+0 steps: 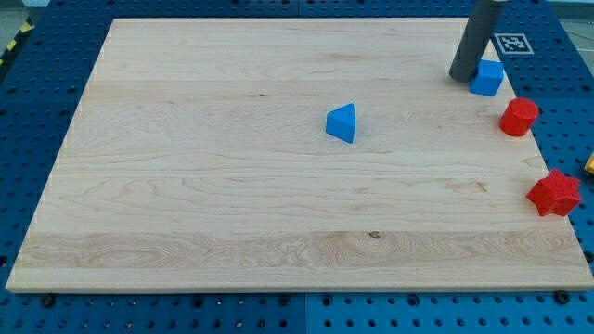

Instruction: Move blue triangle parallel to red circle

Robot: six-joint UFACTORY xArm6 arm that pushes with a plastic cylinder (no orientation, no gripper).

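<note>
In the camera view, the wooden desk (232,167) carried 4 blocks, and the blue triangle (342,122) serves as landmark — it sat near the desk's middle, slightly toward the view's right. Well to its right and a little higher in the view lay the red circle (519,117), at the desk's right edge. Above that, up and right of the triangle, my tip (460,76) touched a blue cube (487,78) on its left side. A red star (554,193) lay right and below the triangle. The rod carried no hand — nothing clenched or released.
</note>
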